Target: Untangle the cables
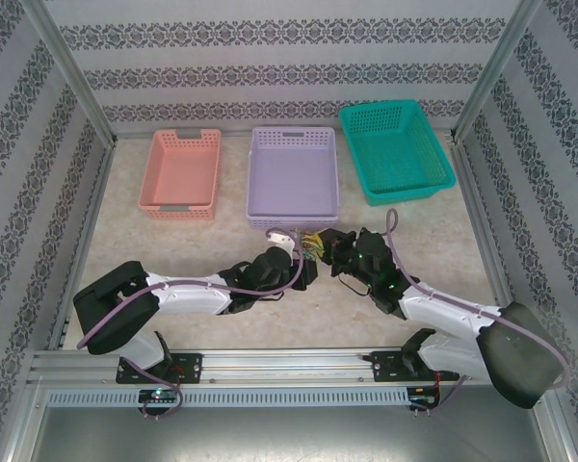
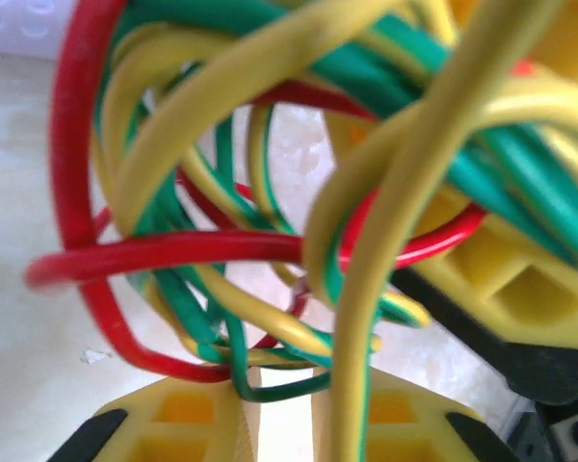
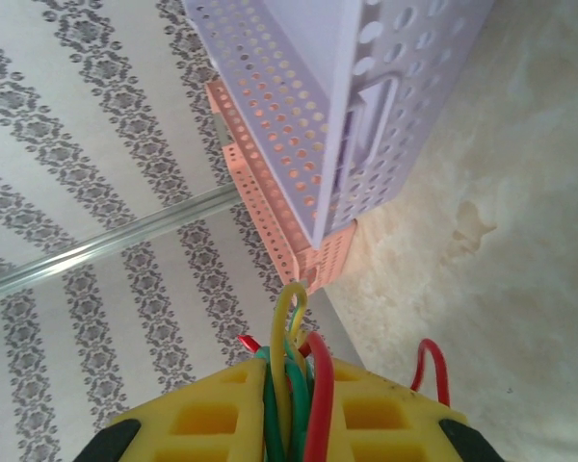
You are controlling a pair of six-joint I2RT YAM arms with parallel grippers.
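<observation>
The cables [image 1: 314, 243] are a small knot of red, yellow and green wires held between my two grippers, just in front of the lavender basket. In the left wrist view the tangle [image 2: 270, 192] crowds the frame. My left gripper [image 2: 277, 419] has its jaws a narrow gap apart; a green loop lies across the fingertips and a yellow-green wire passes over the right finger, with bare table showing between. My right gripper [image 3: 297, 385] is shut on a bunch of red, green and yellow wires, and a red loop [image 3: 431, 371] sticks out beside it. Its yellow finger [image 2: 520, 279] sits right of the tangle.
Three baskets stand at the back of the table: pink [image 1: 180, 173], lavender [image 1: 293, 176] and teal [image 1: 397, 151]. The lavender basket [image 3: 366, 115] is close ahead of the right gripper, with the pink one [image 3: 270, 221] behind it. Patterned walls enclose the table.
</observation>
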